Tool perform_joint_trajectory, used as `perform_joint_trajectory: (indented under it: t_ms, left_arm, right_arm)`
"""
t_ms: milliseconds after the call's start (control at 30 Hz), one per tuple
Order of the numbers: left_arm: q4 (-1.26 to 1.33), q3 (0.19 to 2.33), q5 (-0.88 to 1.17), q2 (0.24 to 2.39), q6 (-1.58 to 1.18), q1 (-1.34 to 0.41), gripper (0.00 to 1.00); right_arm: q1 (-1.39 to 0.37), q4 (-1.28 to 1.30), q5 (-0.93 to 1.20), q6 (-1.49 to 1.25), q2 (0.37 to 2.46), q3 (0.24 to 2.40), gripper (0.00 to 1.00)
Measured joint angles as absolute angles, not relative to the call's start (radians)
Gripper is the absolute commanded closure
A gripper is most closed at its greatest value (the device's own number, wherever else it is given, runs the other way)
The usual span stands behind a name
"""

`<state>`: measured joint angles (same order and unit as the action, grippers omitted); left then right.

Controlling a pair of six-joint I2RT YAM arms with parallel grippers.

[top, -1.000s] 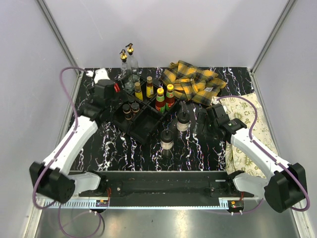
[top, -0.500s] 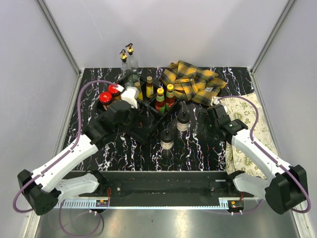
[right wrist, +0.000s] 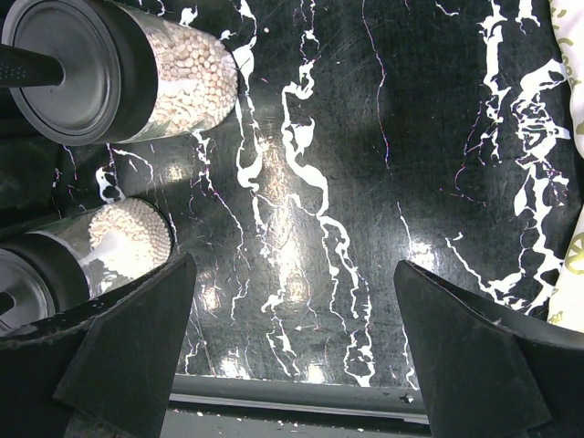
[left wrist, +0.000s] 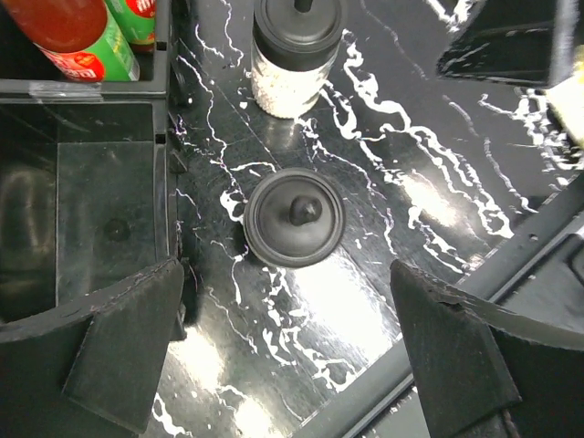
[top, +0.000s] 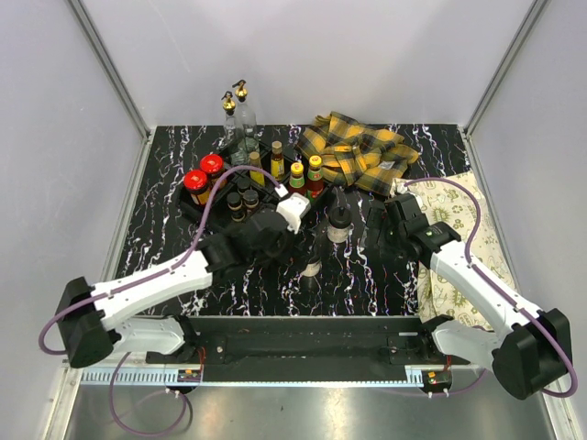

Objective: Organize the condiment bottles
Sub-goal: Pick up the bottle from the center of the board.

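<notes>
We hover the left gripper (left wrist: pixel 286 272), jaws wide and empty, over the mid-frame black-capped shaker (left wrist: pixel 294 217) (stranded right of the tray (left wrist: pixel 163 137)), presumably to collect it.

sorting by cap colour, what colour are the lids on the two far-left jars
Red lids, both of them; this shows best in the top view.
</notes>
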<state>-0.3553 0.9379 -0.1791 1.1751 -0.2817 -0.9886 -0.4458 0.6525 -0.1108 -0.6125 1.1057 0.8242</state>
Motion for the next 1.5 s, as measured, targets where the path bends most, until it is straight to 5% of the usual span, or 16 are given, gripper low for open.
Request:
perform_joint_trajectory:
  t_ms: [633, 967, 1133, 1200, 1500]
  left_arm:
    - [-0.26, 0.95, -0.183, 1.487, -0.276, -1.0, 0.04]
    - [-0.237, 0.963, -0.185, 1.509, -0.268, -1.001, 0.48]
    - [-0.235, 0.964, -0.189, 1.509, -0.265, -1.0, 0.89]
    - [-0.236, 0.964, -0.189, 1.508, -0.265, -1.0, 0.98]
    - [-0.314, 0.964, -0.205, 1.419, -0.262, -1.0, 1.0]
  right_arm:
    - [-0.446, 0.652, -0.113, -0.612, 1.155, 0.824, 0.0]
    - [-0.446, 0.652, -0.113, -0.612, 1.159, 0.824, 0.0]
    - [-0.446, 0.652, -0.113, -0.612, 1.159, 0.824, 0.0]
    - [-0.446, 0.652, -0.113, -0.612, 1.159, 0.824, 0.0]
    - [-0.446, 0.652, -0.113, -0.612, 1.159, 0.824, 0.0]
